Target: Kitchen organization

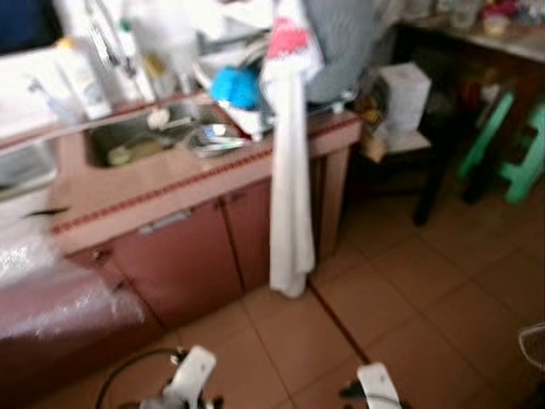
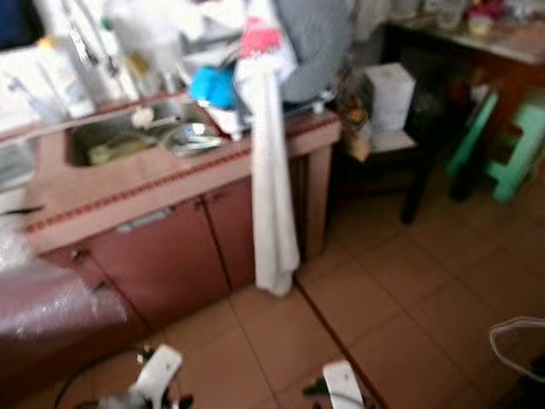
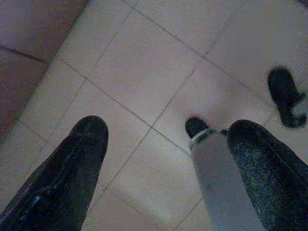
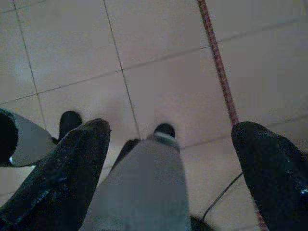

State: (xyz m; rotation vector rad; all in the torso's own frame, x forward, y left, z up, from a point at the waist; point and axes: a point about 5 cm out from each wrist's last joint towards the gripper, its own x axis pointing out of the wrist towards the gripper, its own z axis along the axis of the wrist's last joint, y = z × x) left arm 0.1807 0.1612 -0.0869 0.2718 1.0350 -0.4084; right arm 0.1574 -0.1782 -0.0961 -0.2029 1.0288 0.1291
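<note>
- Sink (image 1: 102,141): a steel basin set into the reddish-brown counter (image 1: 170,183). It holds a pale yellow-green item at its near-left corner, a round whitish item by the far rim, and a shiny metal dish (image 1: 213,136) at its right end. Blur prevents closer identification of these contents.
- Faucet (image 1: 106,38): rises behind the sink. Several bottles stand along the back ledge; a white bottle with a yellow cap (image 1: 78,72) is on the left.
- Dish rack area, right of the sink: a bright blue item (image 1: 235,85) lies among pale dishes. The contents are too blurred to separate.
- Long white cloth (image 1: 289,187): hangs from above the counter's right end down in front of the cabinet, ending just above the tiled floor (image 1: 409,298). It carries a red print near the top.
- Cabinet doors (image 1: 192,260): closed, below the sink.
- Plastic-covered surface (image 1: 51,302): at the left, beside the cabinet.
- White box (image 1: 402,94): stands on a low dark table to the right of the counter.
- Green stool (image 1: 519,145): stands further right, under a dark table.
- Left gripper (image 3: 163,163): hangs low, pointing at the floor tiles. Fingers are spread wide and hold nothing.
- Right gripper (image 4: 173,163): hangs low over the tiles, beside a red grout stripe. Fingers are spread wide and hold nothing.
- Both grippers are well apart from the counter and sink.
</note>
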